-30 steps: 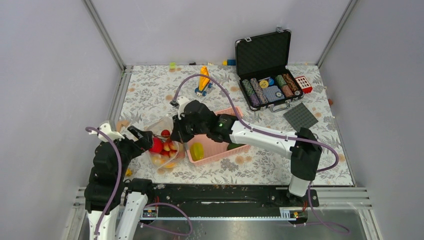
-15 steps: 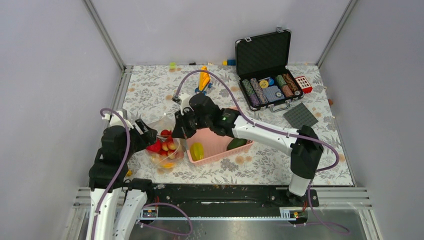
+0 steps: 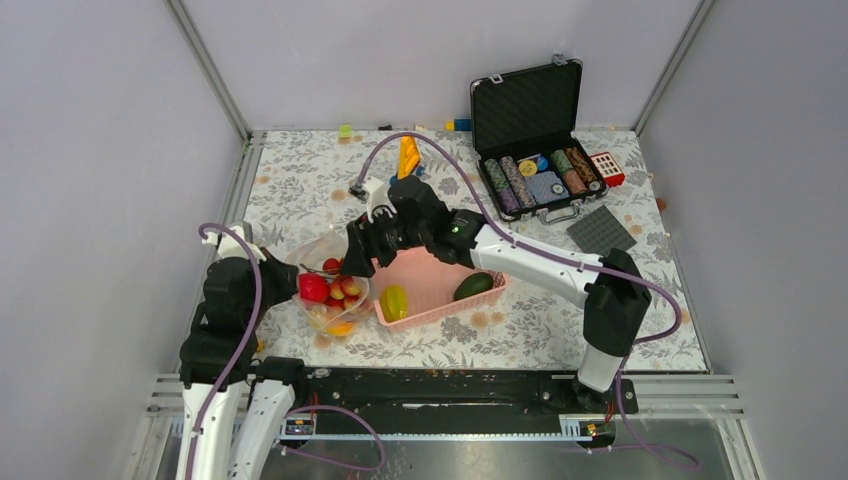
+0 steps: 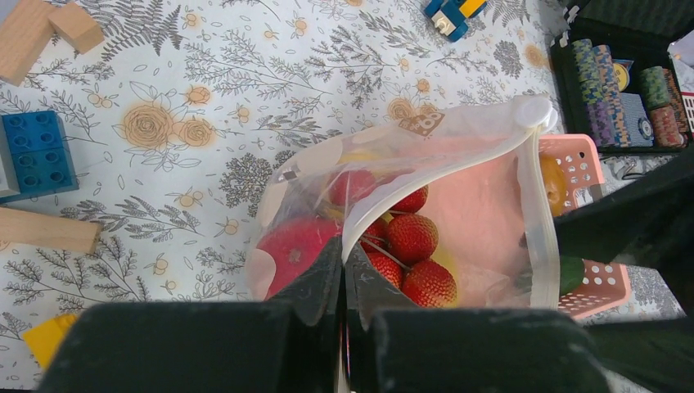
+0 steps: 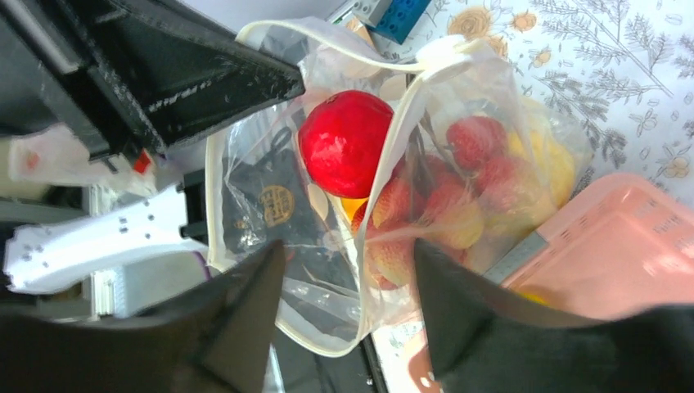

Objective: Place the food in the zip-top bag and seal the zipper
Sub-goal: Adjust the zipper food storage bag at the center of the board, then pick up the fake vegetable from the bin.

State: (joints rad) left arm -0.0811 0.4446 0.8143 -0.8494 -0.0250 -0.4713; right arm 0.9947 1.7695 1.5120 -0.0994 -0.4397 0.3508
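above bag (image 3: 322, 305) now, right end effector (image 3: 357, 264)

Flowered cloth covers my worktop (image 3: 300, 180). At its far right corner an open black case (image 3: 527, 105) shows rows of striped poker chips (image 3: 540, 182). A small red-and-white piece (image 3: 607, 168) lies just beside the case, and a grey studded plate (image 3: 601, 233) lies nearer me. A pink slotted basket (image 3: 435, 280) sits mid-worktop, with an orange-and-blue toy (image 3: 408, 158) beyond it. On my left are pale wooden blocks (image 4: 49, 29), a blue brick (image 4: 37, 155), a long wooden block (image 4: 45, 231) and a yellow piece (image 4: 49, 340).
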